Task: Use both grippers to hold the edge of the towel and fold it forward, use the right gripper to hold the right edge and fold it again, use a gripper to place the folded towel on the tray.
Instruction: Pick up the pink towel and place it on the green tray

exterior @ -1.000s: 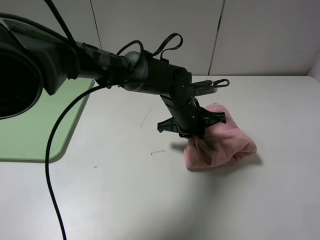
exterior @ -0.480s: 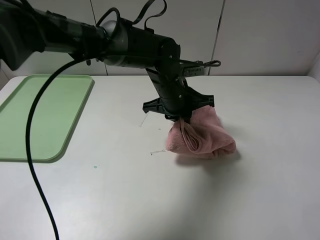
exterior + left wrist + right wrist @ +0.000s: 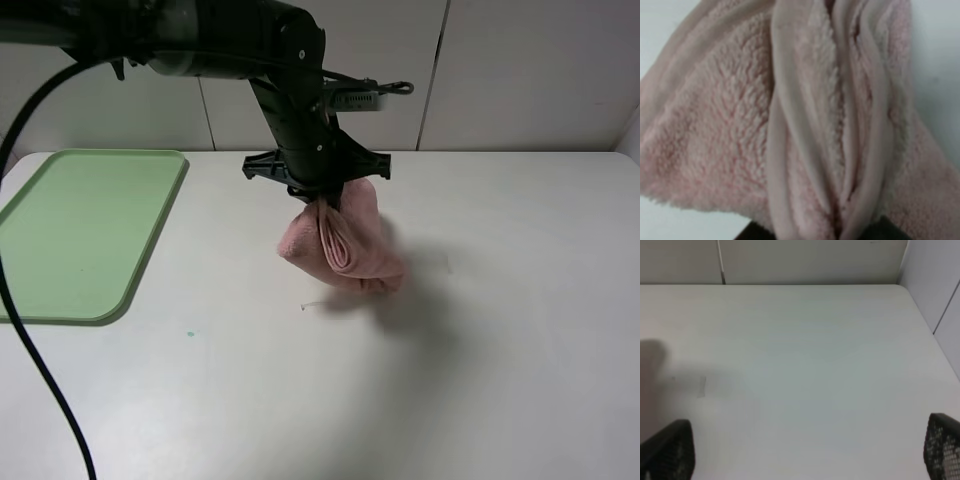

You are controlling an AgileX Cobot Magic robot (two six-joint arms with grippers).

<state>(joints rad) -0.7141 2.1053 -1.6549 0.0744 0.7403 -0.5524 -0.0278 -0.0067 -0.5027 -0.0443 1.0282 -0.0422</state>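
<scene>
The folded pink towel [image 3: 343, 245] hangs bunched from my left gripper [image 3: 323, 197], which is shut on its top edge and holds it just above the white table, mid-table. In the left wrist view the towel [image 3: 805, 125] fills the frame, its stitched hems running lengthwise in folds. The light-green tray [image 3: 80, 230] lies flat at the table's left side, apart from the towel. My right gripper [image 3: 805, 452] is open and empty; only its two black fingertips [image 3: 667, 447] show at the frame's corners, over bare table.
The white table [image 3: 500, 330] runs to a pale panelled wall behind. A black cable [image 3: 40, 370] hangs from the left arm down the front left. A small thread [image 3: 315, 304] and a speck [image 3: 190, 334] lie on the table.
My left gripper has carried the towel left and upward, from the middle-right of the table toward the tray. The towel now hangs clear instead of resting on the table.
</scene>
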